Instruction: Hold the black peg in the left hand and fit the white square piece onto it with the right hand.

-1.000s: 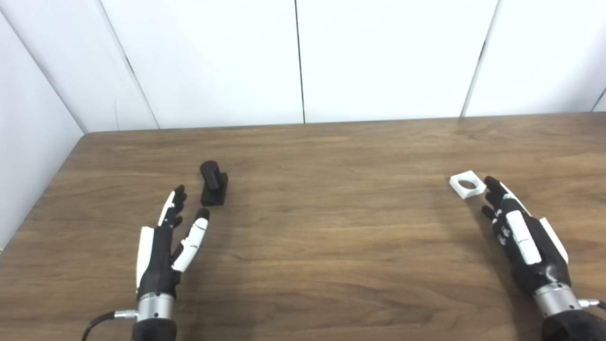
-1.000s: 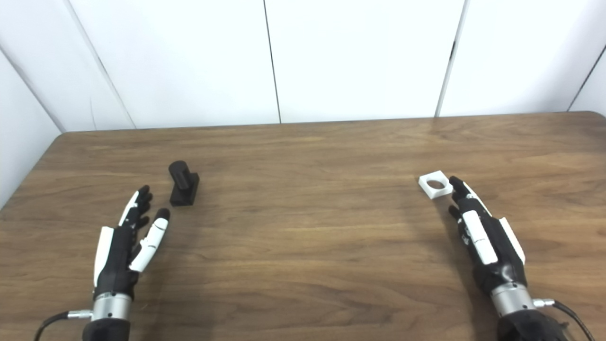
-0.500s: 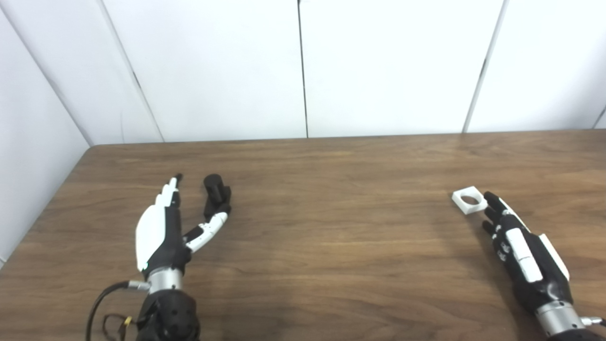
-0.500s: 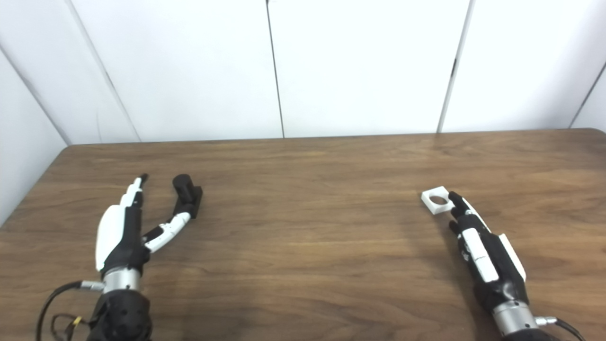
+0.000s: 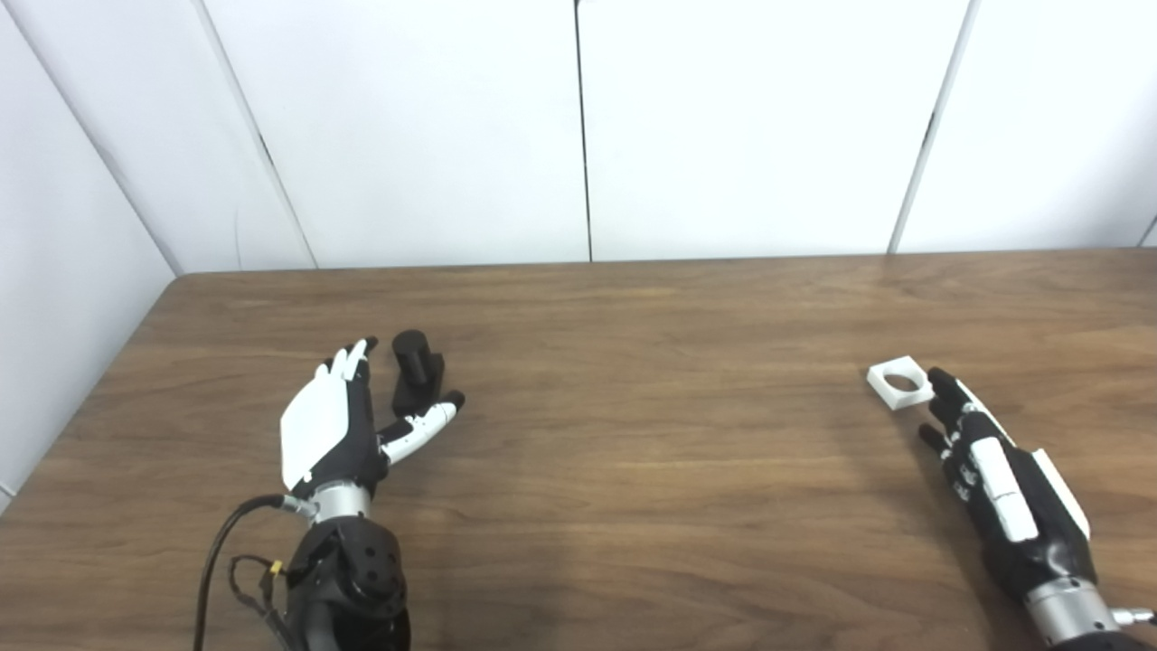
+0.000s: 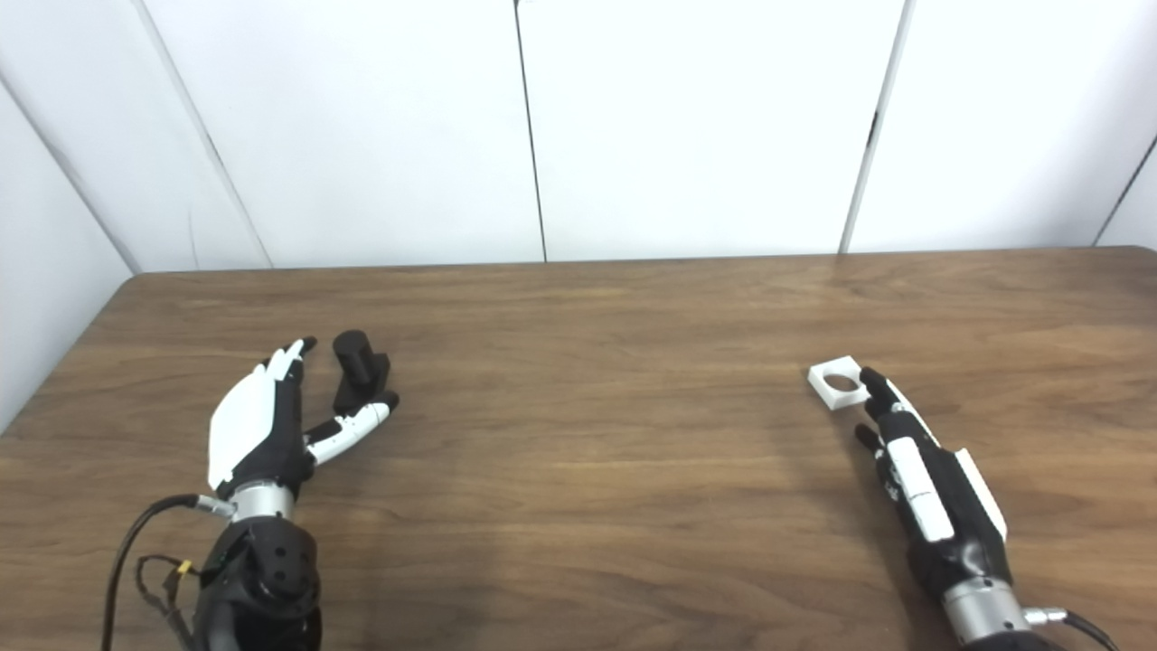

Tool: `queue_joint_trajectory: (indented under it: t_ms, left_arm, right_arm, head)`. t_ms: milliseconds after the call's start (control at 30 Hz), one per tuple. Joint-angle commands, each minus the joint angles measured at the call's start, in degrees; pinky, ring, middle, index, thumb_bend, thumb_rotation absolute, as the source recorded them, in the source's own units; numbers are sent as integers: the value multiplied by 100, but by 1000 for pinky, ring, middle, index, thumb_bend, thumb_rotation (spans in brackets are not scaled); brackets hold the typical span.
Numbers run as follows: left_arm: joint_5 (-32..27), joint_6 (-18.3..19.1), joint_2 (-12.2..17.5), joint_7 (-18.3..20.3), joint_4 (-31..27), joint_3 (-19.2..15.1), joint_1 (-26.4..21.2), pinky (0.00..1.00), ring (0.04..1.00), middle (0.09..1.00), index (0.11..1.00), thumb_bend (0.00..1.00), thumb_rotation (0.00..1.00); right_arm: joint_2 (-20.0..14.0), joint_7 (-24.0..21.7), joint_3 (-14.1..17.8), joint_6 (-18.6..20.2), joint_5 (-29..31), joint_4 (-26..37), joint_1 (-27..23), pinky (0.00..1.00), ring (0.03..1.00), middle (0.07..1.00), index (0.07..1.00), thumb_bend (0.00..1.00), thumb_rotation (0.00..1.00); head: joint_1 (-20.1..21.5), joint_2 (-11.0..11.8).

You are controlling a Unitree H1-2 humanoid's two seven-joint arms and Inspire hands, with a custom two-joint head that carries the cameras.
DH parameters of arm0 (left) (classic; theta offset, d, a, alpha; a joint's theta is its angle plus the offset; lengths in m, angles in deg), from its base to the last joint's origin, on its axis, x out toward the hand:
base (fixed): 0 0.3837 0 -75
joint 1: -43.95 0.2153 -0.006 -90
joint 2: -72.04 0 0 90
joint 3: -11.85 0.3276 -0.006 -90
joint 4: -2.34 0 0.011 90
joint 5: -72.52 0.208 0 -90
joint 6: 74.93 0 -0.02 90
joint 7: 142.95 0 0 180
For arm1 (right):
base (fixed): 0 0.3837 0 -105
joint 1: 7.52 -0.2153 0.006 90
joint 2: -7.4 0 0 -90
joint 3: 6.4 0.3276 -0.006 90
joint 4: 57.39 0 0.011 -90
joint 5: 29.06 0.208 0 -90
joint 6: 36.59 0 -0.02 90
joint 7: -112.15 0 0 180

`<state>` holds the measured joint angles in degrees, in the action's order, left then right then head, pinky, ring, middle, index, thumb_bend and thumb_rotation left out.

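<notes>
The black peg point(image 5: 416, 371), a short cylinder on a block base, stands on the brown table's left side. My left hand point(image 5: 336, 425) is open right beside it, back of the hand up, fingers just left of the peg and the thumb reaching below its base. The white square piece point(image 5: 898, 384) with a round hole lies flat at the right. My right hand point(image 5: 994, 470) is open on the table just in front of it, fingertips point(image 5: 940, 380) at the piece's near right corner; I cannot tell whether they touch.
The wooden table point(image 5: 651, 434) ends at a white panelled wall at the back and has a rounded left edge. A black cable point(image 5: 226, 551) loops beside my left wrist.
My left hand turned palm-down and moved forward and right until it closed in around the peg, thumb under its base. The right hand barely moved. The camera tilted, shifting the whole picture downward.
</notes>
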<state>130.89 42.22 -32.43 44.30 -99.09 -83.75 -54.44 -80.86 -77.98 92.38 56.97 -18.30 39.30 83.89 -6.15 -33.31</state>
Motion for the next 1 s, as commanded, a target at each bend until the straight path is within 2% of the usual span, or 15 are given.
queue_joint_trajectory:
  t_ms: [0,367,600,733,967]
  left_arm:
    - [122,-27,103,-240,58,37,-301,931,1000,983,908,769,550]
    - [27,-32,310,-678,776,189,-625,928,1000,975,899,754,535]
    - [218,-24,397,-641,1076,264,-833,993,1000,986,900,756,574]
    - [372,-24,452,-667,1277,301,-953,1000,1000,989,888,762,586]
    - [573,-24,533,-708,1644,342,-1153,1000,1000,980,869,765,602]
  right_arm:
    - [-26,-14,-6,-187,21,121,0,952,1000,995,936,687,852]
    - [-33,-25,14,-189,48,118,27,949,1000,995,930,710,836]
    - [-66,-66,21,-247,53,41,46,959,1000,994,931,703,847]
    - [-68,-72,43,-293,65,-8,72,948,1000,992,932,672,854]
    - [-64,-61,79,-264,82,-12,86,943,998,991,930,680,837]
  head:
    - [-3,-7]
    - [-36,10]
    - [-55,45]
    - [-30,54]
    - [-16,83]
